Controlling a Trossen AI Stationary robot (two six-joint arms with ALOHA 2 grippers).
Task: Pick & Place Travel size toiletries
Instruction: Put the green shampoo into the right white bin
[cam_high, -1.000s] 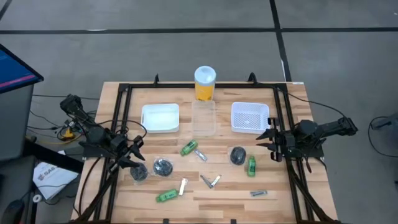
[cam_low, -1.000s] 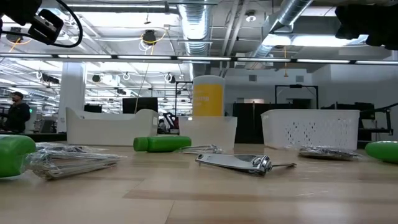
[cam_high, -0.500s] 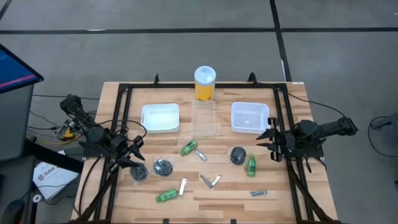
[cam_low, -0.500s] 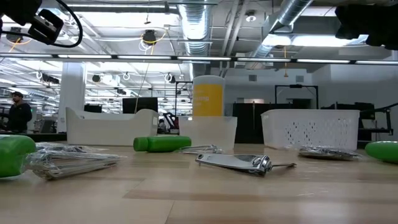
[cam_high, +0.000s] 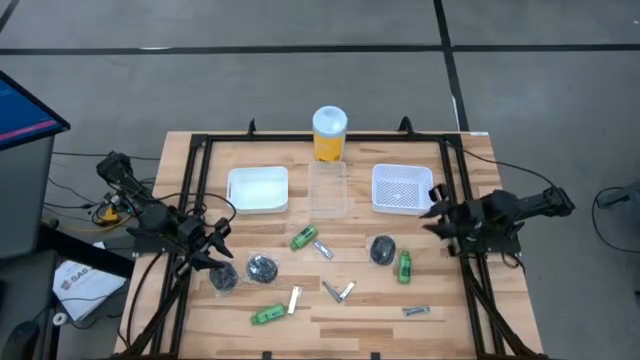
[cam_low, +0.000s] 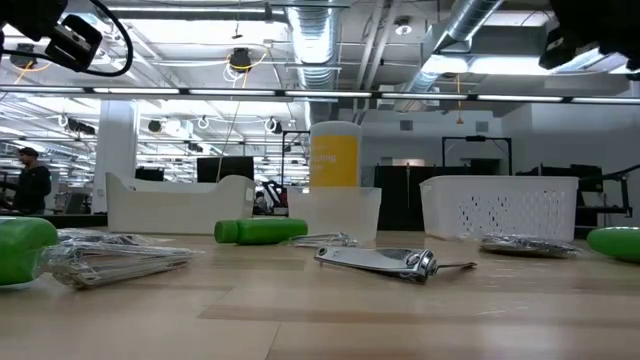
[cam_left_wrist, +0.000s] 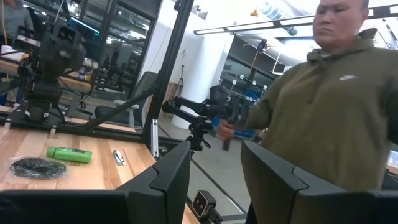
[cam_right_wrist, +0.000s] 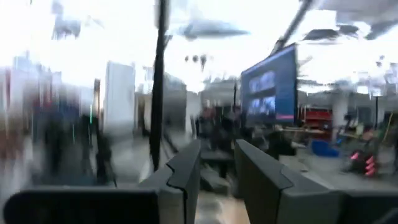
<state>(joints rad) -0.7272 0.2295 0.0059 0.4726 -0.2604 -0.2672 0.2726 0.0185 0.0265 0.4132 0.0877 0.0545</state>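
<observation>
Both my grippers are empty, fingers parted with a narrow gap, nothing between them.

Left gripper (cam_high: 215, 250) hangs over the table's left edge. Closest to its fingertips: a dark round item in clear plastic wrap just below and beside them, a second wrapped one (cam_high: 261, 267) a bit farther out. Past that item, toward the front edge, a green bottle (cam_high: 267, 315) lies flat with a slim silvery tube (cam_high: 294, 300) just beside it. Out ahead of my left fingers (cam_left_wrist: 177, 171), across the table, another green bottle (cam_high: 304, 238) lies near a small silver tube (cam_high: 323, 249). White tray (cam_high: 257, 189) sits farther back from the left gripper.

Right gripper (cam_high: 437, 217) sits at the table's right edge, just beside the white perforated basket (cam_high: 401, 188). Right wrist view is motion-blurred; only my own fingers (cam_right_wrist: 186, 168) read clearly. Nearest items on that side: a third dark wrapped item and an upright-lying green bottle (cam_high: 405, 266) touching or nearly touching it. Farther toward the front: metal nail clippers (cam_high: 338, 291) mid-table, and more nail clippers near the front edge.

Far from both grippers: clear tray (cam_high: 327, 190) at back centre, yellow cylinder with white lid (cam_high: 330, 134) behind it.

A person in an olive hoodie (cam_left_wrist: 329, 118) stands beyond the table in the left wrist view.
</observation>
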